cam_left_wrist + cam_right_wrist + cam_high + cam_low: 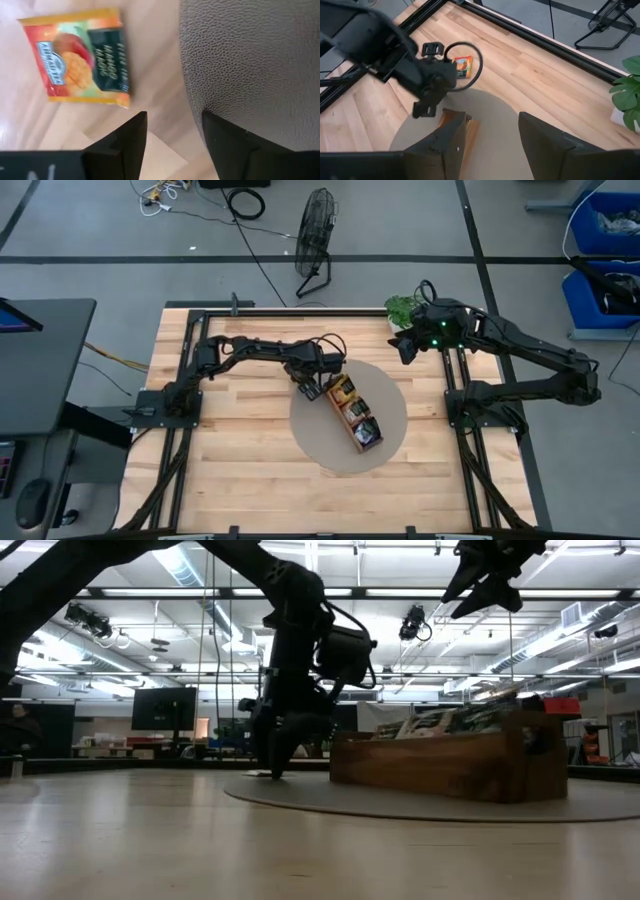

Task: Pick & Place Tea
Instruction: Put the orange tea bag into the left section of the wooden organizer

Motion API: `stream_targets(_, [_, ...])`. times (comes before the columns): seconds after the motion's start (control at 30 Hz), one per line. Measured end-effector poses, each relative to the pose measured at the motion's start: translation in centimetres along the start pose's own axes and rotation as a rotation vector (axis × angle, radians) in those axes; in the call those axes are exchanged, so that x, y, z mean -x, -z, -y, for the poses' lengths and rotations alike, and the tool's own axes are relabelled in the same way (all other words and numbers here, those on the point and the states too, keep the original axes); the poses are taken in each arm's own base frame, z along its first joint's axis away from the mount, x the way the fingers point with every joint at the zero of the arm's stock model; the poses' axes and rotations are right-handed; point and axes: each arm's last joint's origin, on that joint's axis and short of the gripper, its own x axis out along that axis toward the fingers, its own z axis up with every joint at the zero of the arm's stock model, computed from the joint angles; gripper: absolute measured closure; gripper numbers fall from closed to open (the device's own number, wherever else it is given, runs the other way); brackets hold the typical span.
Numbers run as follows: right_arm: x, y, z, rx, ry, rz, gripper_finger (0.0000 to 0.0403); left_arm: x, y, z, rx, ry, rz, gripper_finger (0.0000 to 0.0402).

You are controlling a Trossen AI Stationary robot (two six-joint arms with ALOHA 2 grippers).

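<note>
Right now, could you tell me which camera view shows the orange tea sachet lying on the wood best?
The left wrist view: the orange tea sachet is large at its upper left, print visible. The right wrist view shows it small, behind the left arm. In the high and low views I cannot make it out.

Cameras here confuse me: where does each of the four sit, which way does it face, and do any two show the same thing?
High view: above the table, looking straight down; both arms, the wooden tray on the round mat.
Low view: at table-top height, looking level; left gripper near the mat's edge, right gripper raised.
Left wrist view: on the left arm, past its open fingers at an orange tea sachet.
Right wrist view: on the right arm, past its fingers, over the table.
Shared: both wrist views show that sachet.
</note>
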Motion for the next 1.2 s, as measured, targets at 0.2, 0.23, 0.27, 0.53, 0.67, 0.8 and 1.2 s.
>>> stream_targets(0.2, [-0.6, 0.0, -0.2, 0.000, -0.033, -0.040, 0.0213, 1.2, -1.1, -0.6, 0.020, -0.024, 0.055, 0.0202])
stream_targets(0.23, [-0.6, 0.0, -0.2, 0.000, -0.039, -0.044, 0.0213, 1.2, -1.3, -0.9, 0.029, -0.032, 0.061, 0.0202])
stream_targets(0.27, [-0.6, 0.0, -0.2, 0.000, -0.042, -0.045, 0.0213, 1.2, -1.4, -1.2, 0.037, -0.034, 0.062, 0.0202])
stream_targets(0.53, [-0.6, 0.1, -0.2, 0.007, -0.056, -0.052, 0.0213, 0.9, -2.2, -3.2, 0.040, -0.063, 0.050, 0.0202])
stream_targets(0.67, [-0.6, 0.1, -0.2, 0.007, -0.059, -0.060, 0.0213, 0.7, -2.5, -3.7, 0.045, -0.063, 0.046, 0.0202])
stream_targets(0.8, [-0.6, 0.2, -0.2, 0.008, -0.055, -0.069, 0.0213, -0.1, -2.7, -4.0, 0.049, -0.052, 0.028, 0.0202])
stream_targets(1.2, [-0.6, 0.3, -0.1, 0.011, -0.051, -0.078, 0.0213, -2.1, -2.1, -5.0, 0.005, -0.004, -0.015, 0.0223])
